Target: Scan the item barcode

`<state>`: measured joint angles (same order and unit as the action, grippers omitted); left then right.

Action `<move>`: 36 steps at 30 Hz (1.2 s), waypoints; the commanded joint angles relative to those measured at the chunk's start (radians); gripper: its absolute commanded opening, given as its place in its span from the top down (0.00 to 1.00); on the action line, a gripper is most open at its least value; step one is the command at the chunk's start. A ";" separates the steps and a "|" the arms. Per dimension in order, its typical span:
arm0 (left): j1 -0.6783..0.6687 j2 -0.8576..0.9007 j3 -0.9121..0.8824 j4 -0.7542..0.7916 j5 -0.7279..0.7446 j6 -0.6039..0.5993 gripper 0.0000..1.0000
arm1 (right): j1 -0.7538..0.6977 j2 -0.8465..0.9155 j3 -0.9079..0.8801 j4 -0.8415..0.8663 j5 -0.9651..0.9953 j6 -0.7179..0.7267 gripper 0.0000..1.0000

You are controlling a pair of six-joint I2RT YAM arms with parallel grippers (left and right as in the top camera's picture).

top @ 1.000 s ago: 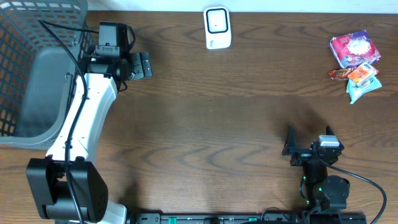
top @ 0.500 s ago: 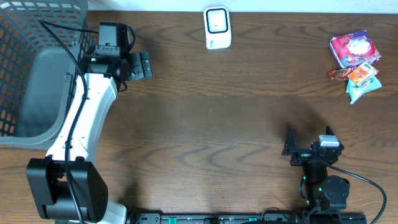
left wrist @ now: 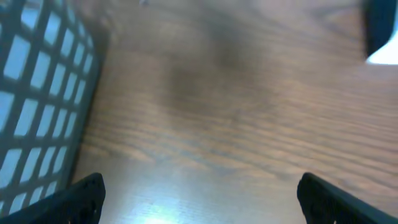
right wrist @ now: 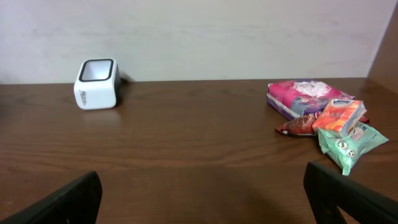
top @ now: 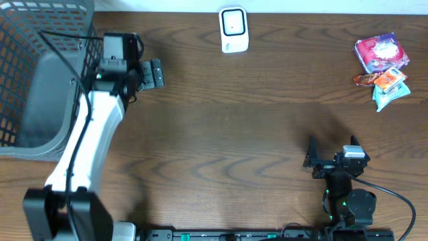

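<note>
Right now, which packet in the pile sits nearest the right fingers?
The green packet, frontmost of the four; pink pack, orange packet and brown wrapper lie farther back.

Bare wooden table (top: 234,134) lies open across the middle, from the white scanner (top: 233,29) at the far edge to the near edge. A grey mesh basket (top: 20,67) walls off the far left, the left arm (top: 87,147) stretched alongside it. A heap of snack packets (top: 382,67) fills the far right corner, well apart from the scanner.
</note>
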<state>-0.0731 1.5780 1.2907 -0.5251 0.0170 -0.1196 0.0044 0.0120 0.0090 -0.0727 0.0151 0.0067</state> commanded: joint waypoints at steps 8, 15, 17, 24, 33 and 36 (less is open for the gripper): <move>0.004 -0.282 -0.217 0.156 0.138 0.101 0.02 | 0.010 -0.007 -0.004 -0.002 -0.006 -0.003 0.01; 0.003 -0.506 -0.367 0.230 0.159 0.102 0.02 | 0.010 -0.007 -0.003 -0.002 -0.006 -0.003 0.01; 0.003 -0.564 -0.411 0.261 0.159 0.105 0.02 | 0.010 -0.007 -0.004 -0.002 -0.006 -0.004 0.01; -0.024 -0.747 -0.520 0.311 0.159 0.105 0.02 | 0.010 -0.007 -0.004 -0.002 -0.006 -0.004 0.01; -0.101 -0.917 -0.583 0.359 0.159 0.105 0.02 | 0.010 -0.007 -0.004 -0.002 -0.006 -0.003 0.01; -0.103 -0.927 -0.597 0.355 0.159 0.104 0.02 | 0.010 -0.007 -0.004 -0.002 -0.006 -0.003 0.01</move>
<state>-0.1699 0.6647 0.7223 -0.1738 0.1623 -0.0250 0.0044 0.0120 0.0090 -0.0731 0.0151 0.0067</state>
